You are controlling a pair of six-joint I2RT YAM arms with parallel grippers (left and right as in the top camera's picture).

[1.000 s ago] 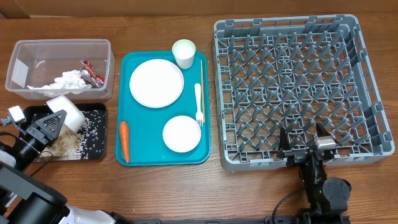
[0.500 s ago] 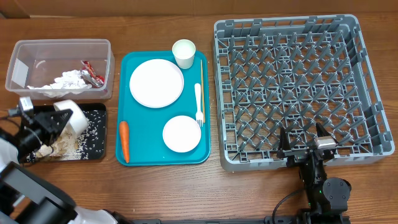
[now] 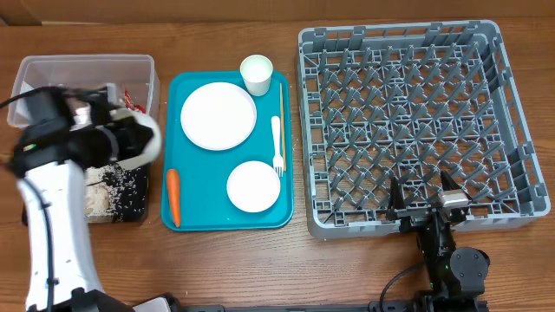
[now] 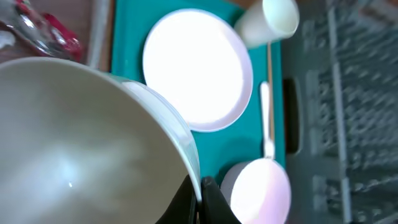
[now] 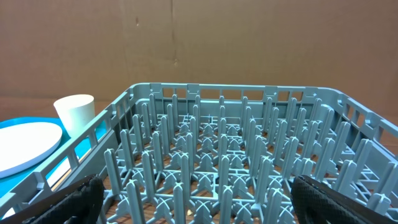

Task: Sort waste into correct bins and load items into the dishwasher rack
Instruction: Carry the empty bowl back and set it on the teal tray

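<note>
The left fingers [image 4: 217, 210] are shut on the rim of the white bowl [image 4: 74, 143], aloft at nine o'clock on the worktop [image 3: 260, 269], over where the clear tub [image 3: 52, 69] meets the black tray [image 3: 130, 198]. It looks light, stiff and glossy, likely slippery in so thin a pinch, so a deep bite over the rim suits it. The right fingers [image 5: 329, 200] stand wide apart and empty at the six o'clock edge of the dishwasher rack [image 3: 399, 121]; no brand or writing is readable anywhere.

Plain wooden table [image 3: 260, 264]. Sitting straight on it: a clear tub [image 3: 87, 59] far left, a black tray [image 3: 121, 219] right in front of it, a teal tray [image 3: 204, 186] in the middle, and a big grey rack [image 3: 305, 130] taking the right side.
</note>
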